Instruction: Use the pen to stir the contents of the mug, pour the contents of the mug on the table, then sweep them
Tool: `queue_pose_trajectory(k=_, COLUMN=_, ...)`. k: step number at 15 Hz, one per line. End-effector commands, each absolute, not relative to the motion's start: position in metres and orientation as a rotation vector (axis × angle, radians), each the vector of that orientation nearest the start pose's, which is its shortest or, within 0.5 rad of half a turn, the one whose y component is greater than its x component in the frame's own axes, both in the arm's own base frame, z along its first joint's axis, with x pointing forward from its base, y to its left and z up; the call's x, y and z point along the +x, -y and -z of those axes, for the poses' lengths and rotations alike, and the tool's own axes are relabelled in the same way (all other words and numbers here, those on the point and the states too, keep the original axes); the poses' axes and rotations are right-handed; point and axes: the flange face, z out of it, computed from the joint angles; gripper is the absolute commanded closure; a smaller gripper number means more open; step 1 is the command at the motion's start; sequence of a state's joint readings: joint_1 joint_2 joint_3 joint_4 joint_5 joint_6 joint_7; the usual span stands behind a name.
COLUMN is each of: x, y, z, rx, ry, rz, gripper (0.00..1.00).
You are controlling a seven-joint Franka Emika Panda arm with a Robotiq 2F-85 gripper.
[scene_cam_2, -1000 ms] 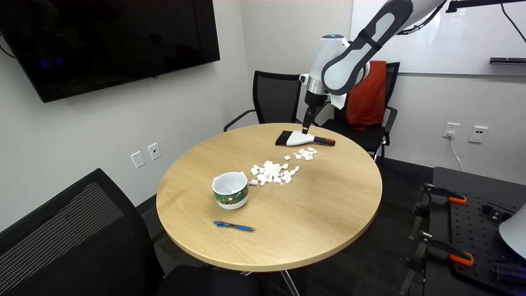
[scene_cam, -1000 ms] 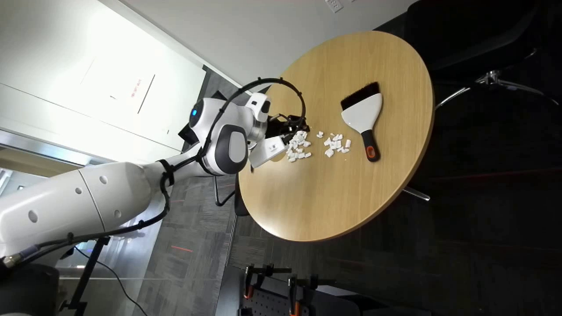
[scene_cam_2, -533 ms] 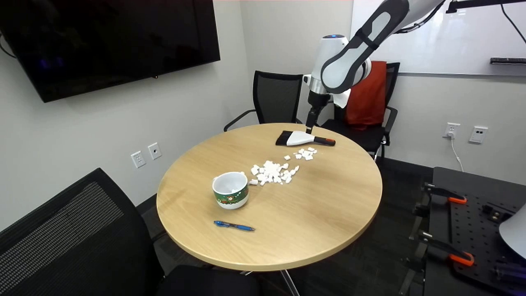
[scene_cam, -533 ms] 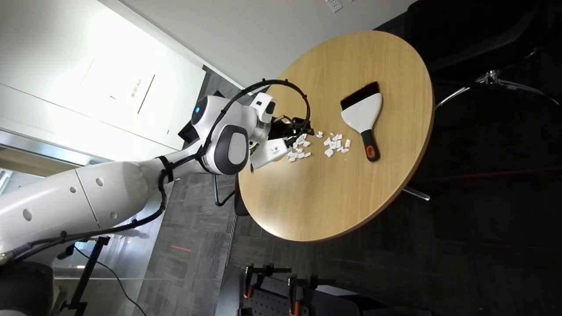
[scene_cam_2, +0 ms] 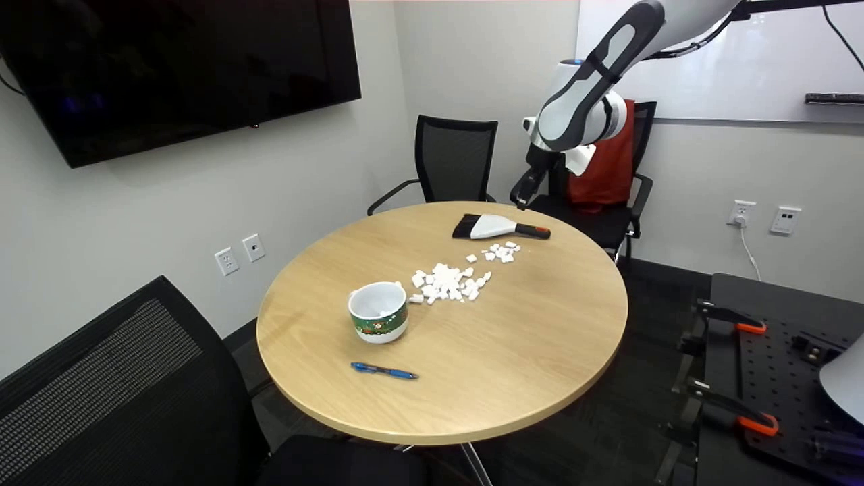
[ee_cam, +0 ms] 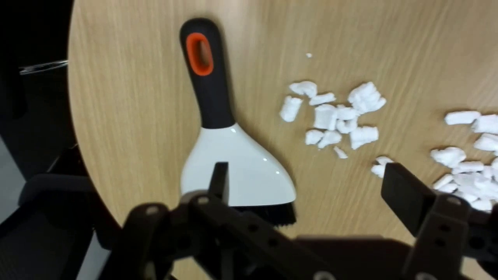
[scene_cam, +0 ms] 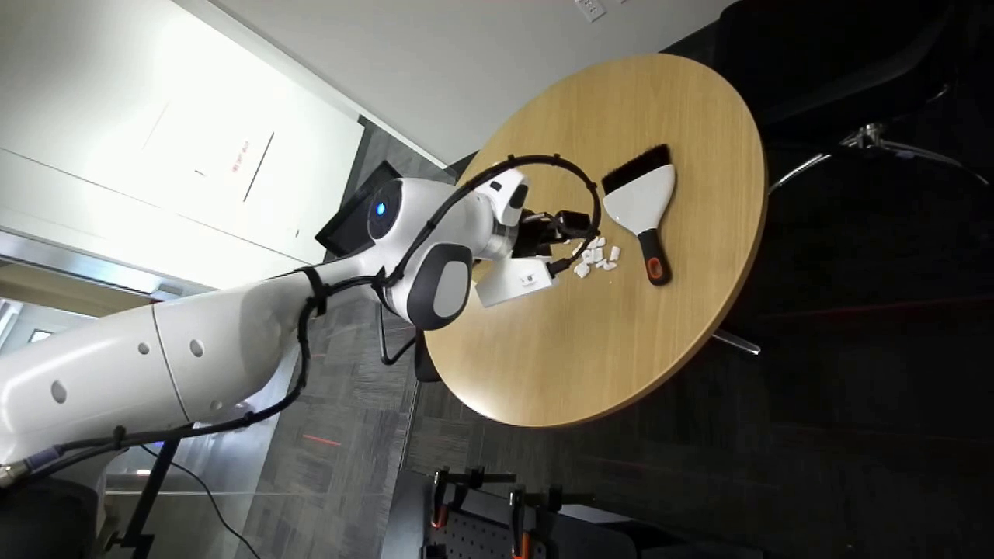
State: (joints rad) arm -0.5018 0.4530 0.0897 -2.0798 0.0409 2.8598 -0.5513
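Observation:
The mug, white with a green patterned band, stands upright on the round wooden table, a few white bits inside. Near it lies the blue pen. White crumb-like contents are spilled in a larger pile and a smaller cluster. A brush with white head, black bristles and black-orange handle lies flat beside the cluster. Above the table my gripper hangs open and empty, one finger in front of the brush head, the other beside the bits. The arm hides mug and pen in an exterior view.
Mesh chairs stand around the table, with a red cloth over the back of a chair. A black bench with orange-tipped clamps is nearby. A screen hangs on the wall.
My gripper has sunk a little and shifted toward the brush's handle side, tilting as it went; the arm now covers the larger pile in an exterior view. Brush, mug, pen and bits have stayed put.

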Motion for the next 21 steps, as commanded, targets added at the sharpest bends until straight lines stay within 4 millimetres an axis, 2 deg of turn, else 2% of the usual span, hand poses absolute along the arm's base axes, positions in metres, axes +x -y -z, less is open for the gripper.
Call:
queue_pose_trajectory(k=1, x=0.55, y=0.286, z=-0.235, rx=-3.231, ry=0.105, rz=0.7, gripper=0.0)
queue_pose_trajectory(k=2, x=0.556, y=0.274, z=-0.237, rx=-3.231, ry=0.109, rz=0.611, gripper=0.0)
queue_pose_trajectory(k=3, x=0.553, y=0.279, z=-0.234, rx=-3.235, ry=0.102, rz=0.617, gripper=0.0)
queue_pose_trajectory(k=7, x=0.553, y=0.278, z=-0.231, rx=-3.234, ry=0.104, rz=0.609, gripper=0.0)
queue_pose_trajectory(k=13, x=0.543, y=0.305, z=-0.208, rx=-3.322, ry=0.216, rz=0.705, gripper=0.0)
queue_pose_trajectory(k=18, x=0.544, y=0.308, z=-0.186, rx=-3.196, ry=0.307, rz=0.803, gripper=0.0)
queue_pose_trajectory(k=21, x=0.544, y=0.319, z=-0.176, rx=-3.154, ry=0.311, rz=0.801, gripper=0.0)
